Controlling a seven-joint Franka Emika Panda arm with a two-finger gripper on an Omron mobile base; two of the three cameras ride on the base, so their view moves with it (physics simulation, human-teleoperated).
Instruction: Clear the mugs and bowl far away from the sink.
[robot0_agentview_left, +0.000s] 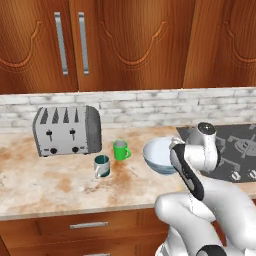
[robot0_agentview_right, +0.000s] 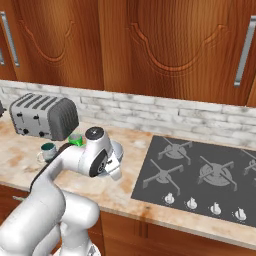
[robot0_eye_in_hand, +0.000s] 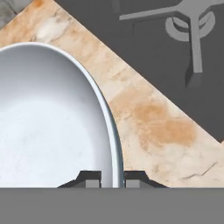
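**Desk:** What does your end effector have at this moment?

**Caption:** Its narrow jaws pinch the rim of the bowl, one fingertip inside the wall and one outside. You see the bowl carried slightly tilted over the marble surface, just beside the dark cooktop.

**Desk:** And which way does the bowl lie from the grip?

**Caption:** In the hand view its whole body spreads to the left of the fingers, so the load hangs off one side. The green mug and the grey mug stand near the toaster, well left of your arm.
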